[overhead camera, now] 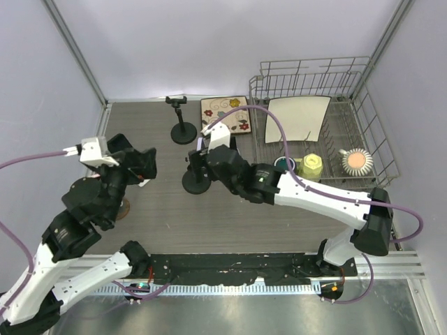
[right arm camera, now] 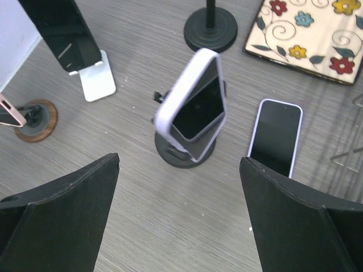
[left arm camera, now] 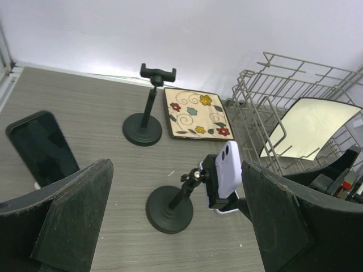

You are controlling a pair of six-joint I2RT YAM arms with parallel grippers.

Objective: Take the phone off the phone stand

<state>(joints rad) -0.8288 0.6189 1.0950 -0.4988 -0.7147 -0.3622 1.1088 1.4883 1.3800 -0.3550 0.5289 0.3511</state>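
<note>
The lilac-cased phone with a glossy black screen (right arm camera: 193, 107) is clamped in a matte black round-based phone stand (left arm camera: 169, 209). The far clamp stand (left arm camera: 144, 129) is black all over. To its right, the cream square mat (left arm camera: 195, 113) carries red, blue and yellow flowers on grey curling stems. The grey tabletop (left arm camera: 85, 96) shows a streaked wood grain. The flat-lying phone (right arm camera: 277, 136) has a lilac rim around a black face. At the left, the leaning slab phone (right arm camera: 62, 28) is black, its wedge stand (right arm camera: 96, 82) silvery white.
</note>
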